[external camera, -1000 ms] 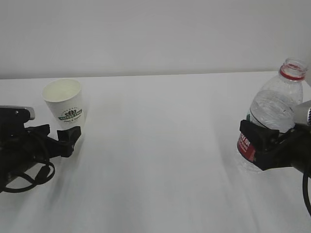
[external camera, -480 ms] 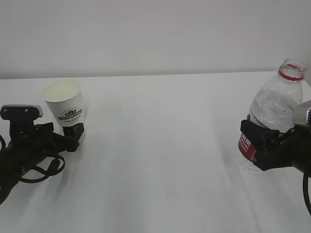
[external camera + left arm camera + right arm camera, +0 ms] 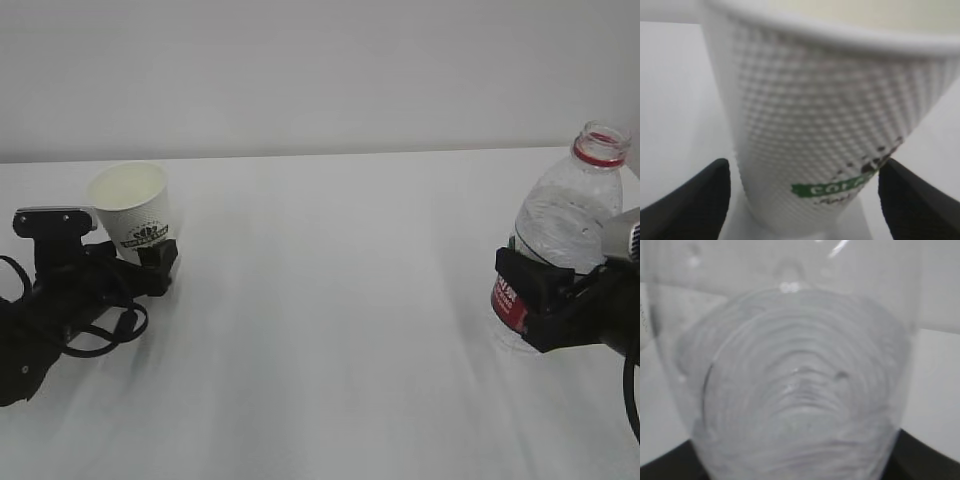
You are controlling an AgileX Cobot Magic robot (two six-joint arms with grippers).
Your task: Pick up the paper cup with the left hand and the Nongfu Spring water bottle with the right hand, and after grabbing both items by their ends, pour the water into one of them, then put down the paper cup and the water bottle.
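The paper cup (image 3: 133, 203) stands upright at the left of the table, white with a green logo. My left gripper (image 3: 141, 263) is open low around the cup's base. In the left wrist view the cup (image 3: 830, 100) fills the frame, with a black finger (image 3: 690, 200) on each side and a sliver of table showing at the left one. The uncapped Nongfu Spring water bottle (image 3: 568, 215) stands at the right. My right gripper (image 3: 535, 292) is shut on it at the red label. The ribbed bottle (image 3: 800, 380) fills the right wrist view. I cannot make out the water level.
The white table (image 3: 330, 300) stretches between the two arms, with a plain white wall behind it. The bottle stands close to the right edge of the exterior view. Cables loop beside the left arm (image 3: 60, 310).
My left arm has advanced toward the paper cup, and its open fingers now flank the cup's base. The right gripper and the bottle have stayed put.
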